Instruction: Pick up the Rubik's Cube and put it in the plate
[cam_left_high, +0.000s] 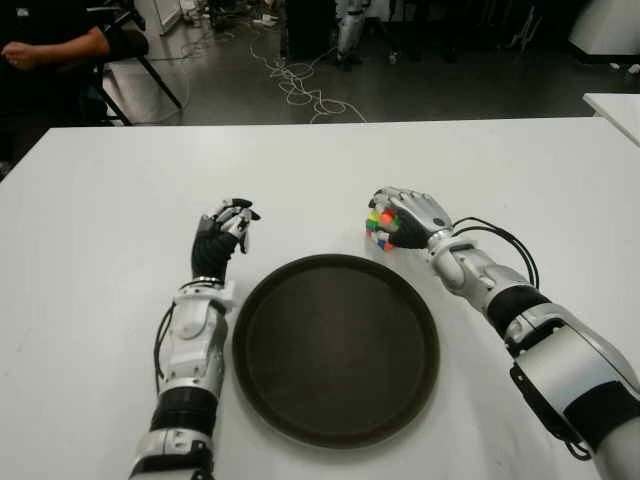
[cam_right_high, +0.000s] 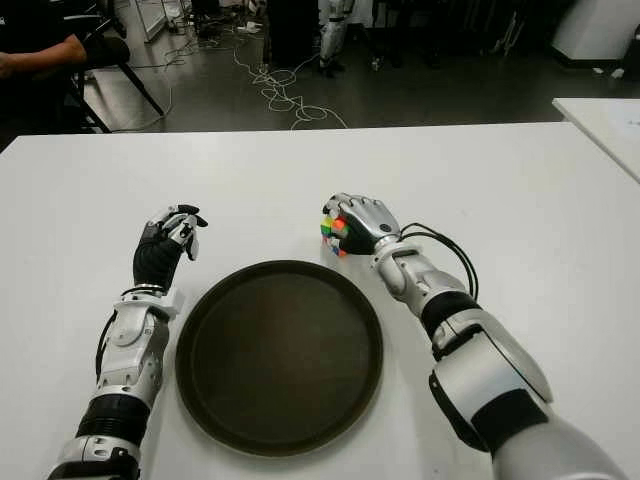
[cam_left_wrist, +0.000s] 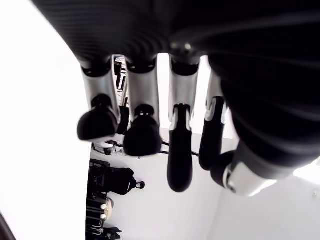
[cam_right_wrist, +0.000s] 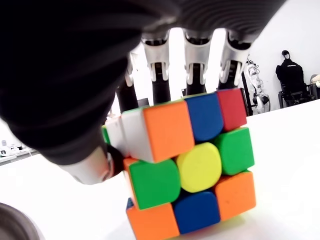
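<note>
From the head cameras I saw a white table with a dark round plate lying near the robot's edge, between the two arms. My right hand was just beyond the plate's far right rim, fingers curled over the cube, whose coloured squares showed under the fingers on the side facing the plate. I couldn't tell from there whether the cube was on the table or lifted off it. The cube was outside the plate. My left hand showed beside the plate's left rim, fingers loosely bent and holding nothing. A seated person's arm showed beyond the table's far left corner, with cables on the floor behind.

In the left wrist view, the fingers hung relaxed and apart, nothing between them, white table behind.

In the right wrist view, the cube filled the middle, fingers reaching down behind its top edge and the thumb pressed against its side. Its lower edge appeared to meet the table. The plate's rim showed in one corner.
</note>
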